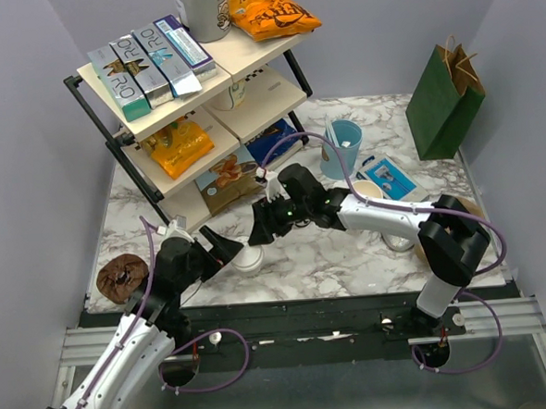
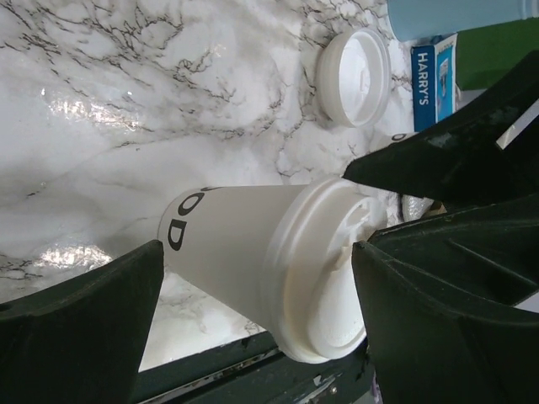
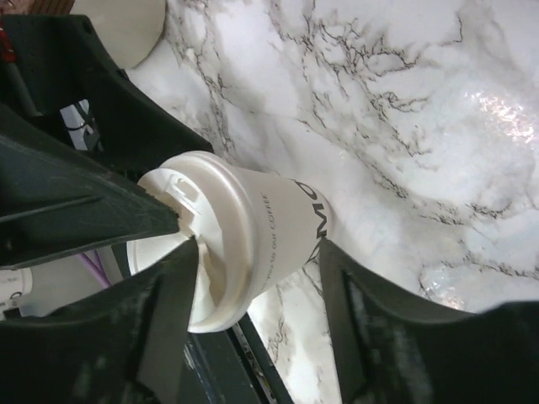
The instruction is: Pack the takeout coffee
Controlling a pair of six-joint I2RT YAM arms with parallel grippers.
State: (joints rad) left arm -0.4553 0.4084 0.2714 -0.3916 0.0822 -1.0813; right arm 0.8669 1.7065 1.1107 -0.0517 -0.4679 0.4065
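- Lit brightly and evenly from overhead in the top view, with only soft, short shadows under the arms on the marble tabletop [image 1: 350, 255].
- Sharp from the shelf rack [image 1: 245, 53] to the green paper bag [image 1: 443, 106]; slightly dimmer toward the grey walls and corners.
- Marked by white glare patches on the glossy marble in both wrist views.
- Nearly washed out on the white lid of the coffee cup [image 2: 244, 244] in the left wrist view.
- Blurred and almost black on the left gripper's fingers [image 2: 76, 328] and the right gripper's fingers [image 3: 404, 337], too near the lens for focus.
- Crisp enough on the cup's black lettering for partial reading.
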